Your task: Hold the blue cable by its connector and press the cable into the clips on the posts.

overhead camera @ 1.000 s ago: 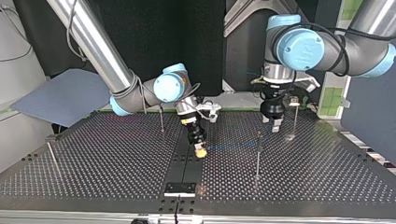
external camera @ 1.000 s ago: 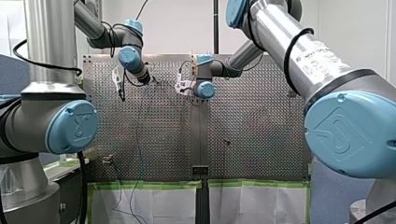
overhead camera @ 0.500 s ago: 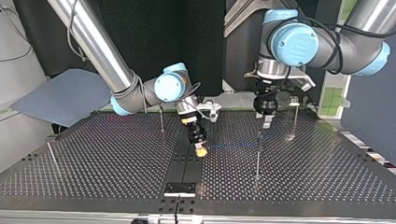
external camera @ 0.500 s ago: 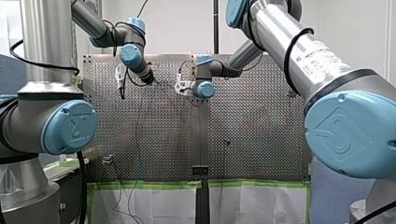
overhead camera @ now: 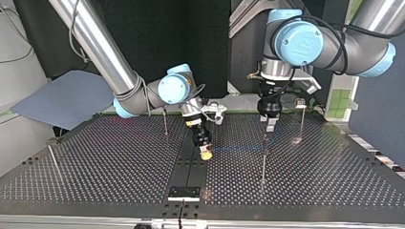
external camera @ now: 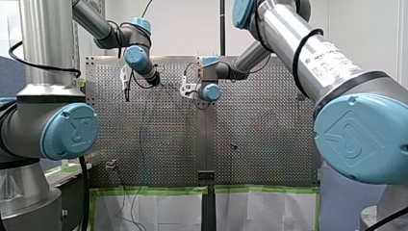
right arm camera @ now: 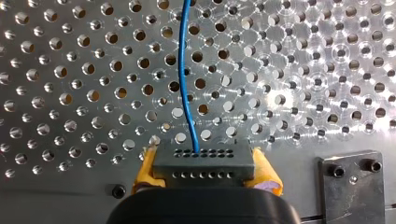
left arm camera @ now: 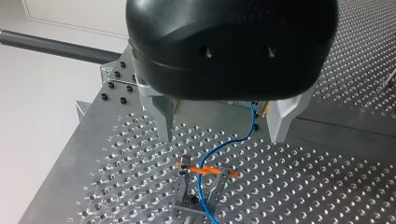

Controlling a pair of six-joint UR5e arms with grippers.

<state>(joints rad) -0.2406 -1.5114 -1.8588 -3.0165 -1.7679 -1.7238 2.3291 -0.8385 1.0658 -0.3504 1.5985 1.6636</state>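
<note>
Perforated metal table (overhead camera: 119, 157): my right gripper (right arm camera: 205, 164), yellow pads, is clamped on the dark connector (right arm camera: 204, 158) near the table's middle, with the blue cable (right arm camera: 186, 84) running out of it toward the top view's right. My left gripper (left arm camera: 222, 137) hangs over a thin post (overhead camera: 263, 160) there, fingers spread apart. The cable passes just beside the post's clip (left arm camera: 186, 163); cannot tell if it's seated.

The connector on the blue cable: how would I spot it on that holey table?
Start at the perforated table and find my right gripper over its middle seam. Between its yellow pads sits the connector: a dark grey block with two rows of tiny holes, the blue cable running out of it.
</note>
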